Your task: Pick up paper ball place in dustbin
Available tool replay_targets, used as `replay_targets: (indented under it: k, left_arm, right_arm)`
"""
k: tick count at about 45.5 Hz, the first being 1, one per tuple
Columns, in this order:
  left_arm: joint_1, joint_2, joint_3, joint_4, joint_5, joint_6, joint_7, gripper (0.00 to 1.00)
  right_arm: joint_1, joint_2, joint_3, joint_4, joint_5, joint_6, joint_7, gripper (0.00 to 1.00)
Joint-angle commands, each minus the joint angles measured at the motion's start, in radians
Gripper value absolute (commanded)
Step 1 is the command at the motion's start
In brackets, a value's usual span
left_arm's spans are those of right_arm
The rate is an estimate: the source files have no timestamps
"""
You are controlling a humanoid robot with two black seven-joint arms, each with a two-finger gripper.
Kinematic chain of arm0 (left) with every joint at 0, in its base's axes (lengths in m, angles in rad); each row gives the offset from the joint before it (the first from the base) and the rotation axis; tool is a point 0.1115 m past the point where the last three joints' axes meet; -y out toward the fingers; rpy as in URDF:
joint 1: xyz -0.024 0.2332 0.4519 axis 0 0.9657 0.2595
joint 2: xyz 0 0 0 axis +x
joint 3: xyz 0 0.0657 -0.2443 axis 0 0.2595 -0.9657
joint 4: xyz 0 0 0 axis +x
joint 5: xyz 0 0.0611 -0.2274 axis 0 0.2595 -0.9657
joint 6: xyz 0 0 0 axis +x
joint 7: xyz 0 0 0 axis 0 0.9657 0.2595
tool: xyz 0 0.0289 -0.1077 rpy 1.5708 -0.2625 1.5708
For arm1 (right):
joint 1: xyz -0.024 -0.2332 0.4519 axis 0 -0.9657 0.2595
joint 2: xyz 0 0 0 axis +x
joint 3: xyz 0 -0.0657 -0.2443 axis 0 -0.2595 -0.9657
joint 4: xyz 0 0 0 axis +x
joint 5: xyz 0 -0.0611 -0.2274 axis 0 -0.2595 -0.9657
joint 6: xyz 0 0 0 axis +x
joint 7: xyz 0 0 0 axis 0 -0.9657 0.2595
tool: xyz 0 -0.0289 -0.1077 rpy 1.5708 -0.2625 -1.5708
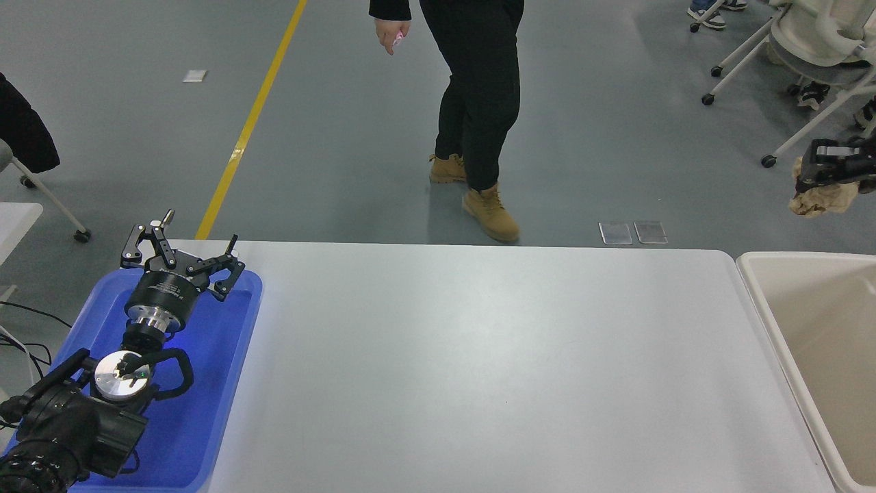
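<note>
My right gripper (818,179) comes in from the right edge, raised high, and is shut on the tan paper ball (821,198), which hangs below its fingers. It is held in the air above the far left part of the cream-beige dustbin (753,274), which stands at the table's right end with its inside bare. My left gripper (181,257) is parked open at the lower left, over the blue tray.
A blue tray (226,383) lies at the table's left end under the left arm. A person (479,103) in black with tan boots walks past the far side. Wheeled chairs (807,48) stand at the top right.
</note>
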Motion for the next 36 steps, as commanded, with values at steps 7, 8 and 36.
replay_targets:
  k: [7,8,36]
  left_arm:
    - [0.000,0.000,0.000,0.001,0.000,0.000,0.000,1.00]
    - [0.000,0.000,-0.001,0.001,0.000,0.000,0.000,1.00]
    - [0.000,0.000,0.001,-0.001,0.000,0.000,-0.002,1.00]
  right_arm:
    - [-0.390,-0.013,0.050,-0.331,0.012,-0.304,0.001,0.00]
    - [-0.422,-0.014,0.070,-0.358,0.012,-0.321,0.001,0.00]
    - [-1.183,0.059,0.705,-0.737,0.060,-0.634,-0.001,0.00]
